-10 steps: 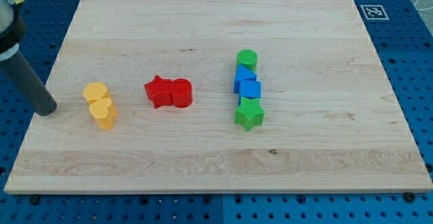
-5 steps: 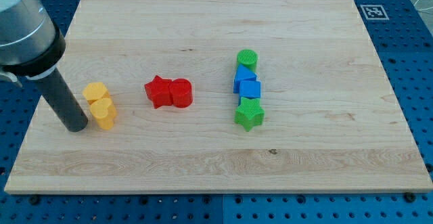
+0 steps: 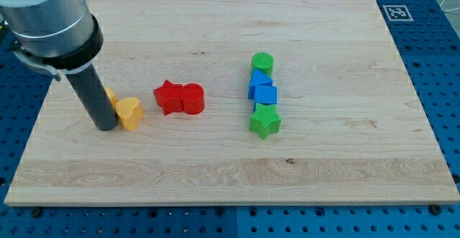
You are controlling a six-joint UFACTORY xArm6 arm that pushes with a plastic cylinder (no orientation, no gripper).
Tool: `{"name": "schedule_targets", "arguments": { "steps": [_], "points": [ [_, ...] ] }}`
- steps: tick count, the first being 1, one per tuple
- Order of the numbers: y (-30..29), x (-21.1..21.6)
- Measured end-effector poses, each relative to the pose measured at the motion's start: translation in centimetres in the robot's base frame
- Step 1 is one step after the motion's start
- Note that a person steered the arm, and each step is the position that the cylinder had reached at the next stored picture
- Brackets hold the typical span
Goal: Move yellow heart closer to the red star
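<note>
My tip (image 3: 106,126) is down on the desk (image 3: 323,173), pressed against the view's-left side of the yellow heart (image 3: 130,113); no hand on this rig, just the rod, so nothing's grasped, contact only. Heart sits just left of the red star (image 3: 167,97) w/ a clear gap between them; star is touching a red round-ish block (image 3: 192,98) on its right. A second yellow block (image 3: 110,94) is mostly hidden behind the rod; can't make out its shape.

Judgement: mid-push, maybe over halfway; heart needs a bit more travel toward the view's right and slightly up.

Risks from here:
- heart lies a little lower in the view than the star; a straight rightward push could slide it past under the star rather than up beside it;
- contact looks off-centre on a lobed shape, so the heart may spin and slip off my tip;
- overshoot would ram the star, shoving it and the red block away; goal is closer, not a collision;
- rod shaft may drag the hidden yellow block along.

Green/blue column (image 3: 263,94) is well apart; no threat.
</note>
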State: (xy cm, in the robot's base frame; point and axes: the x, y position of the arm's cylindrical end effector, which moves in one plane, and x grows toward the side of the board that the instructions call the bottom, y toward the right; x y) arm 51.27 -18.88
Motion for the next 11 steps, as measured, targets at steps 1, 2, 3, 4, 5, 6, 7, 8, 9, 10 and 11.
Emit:
{"name": "schedule_targets", "arguments": {
  "steps": [1,2,3,4,5,6,7,8,9,10,11],
  "points": [
    [-0.6,1.7],
    [-0.6,2.4],
    [0.1,2.3],
    [0.5,1.5],
    [1.0,0.7],
    [1.0,0.6],
    [1.1,0.3],
    [1.1,0.3],
    [1.4,-0.2],
    [1.9,-0.9],
    [2.0,-1.0]
  ]
}}
